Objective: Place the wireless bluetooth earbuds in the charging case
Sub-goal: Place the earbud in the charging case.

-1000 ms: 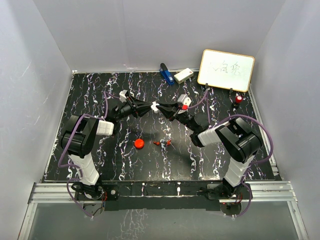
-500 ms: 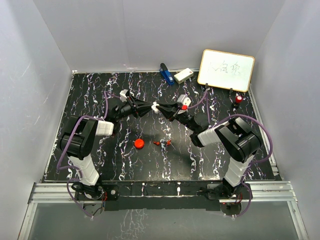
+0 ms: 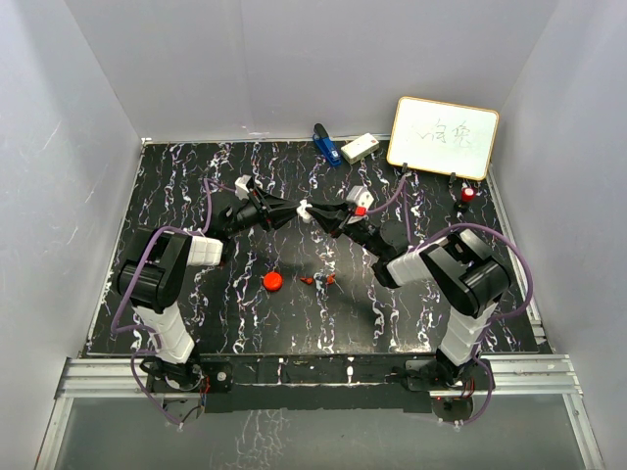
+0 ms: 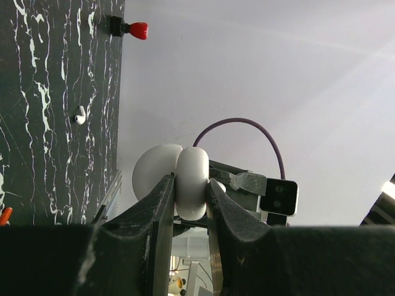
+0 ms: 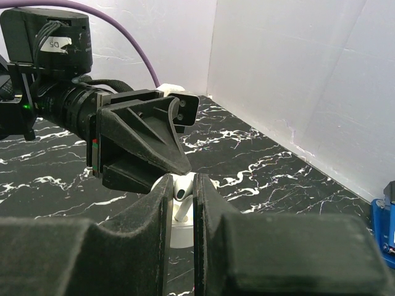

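- Progress: mid-insertion, by my judgement. No earbud can be seen seated in a case yet.
- Left gripper (image 4: 191, 185) is clamped on a white charging case (image 4: 188, 172), held in the air over the middle of the bench (image 3: 196, 313). The case shows two rounded lobes and seems hinged open.
- Right gripper (image 5: 182, 185) is pinched on a white earbud (image 5: 183, 190), its fingers nearly together. It meets the left gripper tip to tip, so the earbud sits right by the case.
- Left to do, as I judge it: seat this earbud, then fetch the other.
- On the bench, a second white earbud (image 4: 79, 115) lies loose. A small red and grey object lies near the front centre, beside a red round case (image 3: 272, 281).
- Surface: black bench streaked with white, marble-like veins.
- Room: plain pale walls (image 3: 294, 59) close in on three sides. A whiteboard (image 3: 443, 137) with scribbled writing leans at the far right. A red-capped marker (image 3: 466, 196) stands below the whiteboard.
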Robot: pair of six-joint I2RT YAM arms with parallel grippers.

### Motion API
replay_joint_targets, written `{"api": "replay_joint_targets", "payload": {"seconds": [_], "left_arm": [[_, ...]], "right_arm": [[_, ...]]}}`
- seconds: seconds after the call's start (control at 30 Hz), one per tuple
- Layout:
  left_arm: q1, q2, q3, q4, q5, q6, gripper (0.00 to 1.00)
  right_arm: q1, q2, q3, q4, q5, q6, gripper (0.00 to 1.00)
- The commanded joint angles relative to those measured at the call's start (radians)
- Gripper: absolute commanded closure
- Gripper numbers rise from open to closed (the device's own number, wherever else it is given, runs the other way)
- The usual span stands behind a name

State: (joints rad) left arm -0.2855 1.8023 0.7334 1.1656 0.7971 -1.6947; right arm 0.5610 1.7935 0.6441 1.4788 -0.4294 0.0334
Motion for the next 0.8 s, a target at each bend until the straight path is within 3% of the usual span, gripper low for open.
{"api": "replay_joint_targets", "payload": {"seconds": [0.0, 0.77], "left_arm": [[-0.005, -0.069, 0.026, 0.014, 0.020, 0.000, 1.00], [-0.004, -0.061, 0.021, 0.070, 0.002, -0.050, 1.00]], "right_arm": [[-0.003, 0.019, 0.014, 0.227, -0.002, -0.021, 1.00], [-0.003, 0.002, -0.017, 0.229, 0.011, -0.087, 1.00]]}}
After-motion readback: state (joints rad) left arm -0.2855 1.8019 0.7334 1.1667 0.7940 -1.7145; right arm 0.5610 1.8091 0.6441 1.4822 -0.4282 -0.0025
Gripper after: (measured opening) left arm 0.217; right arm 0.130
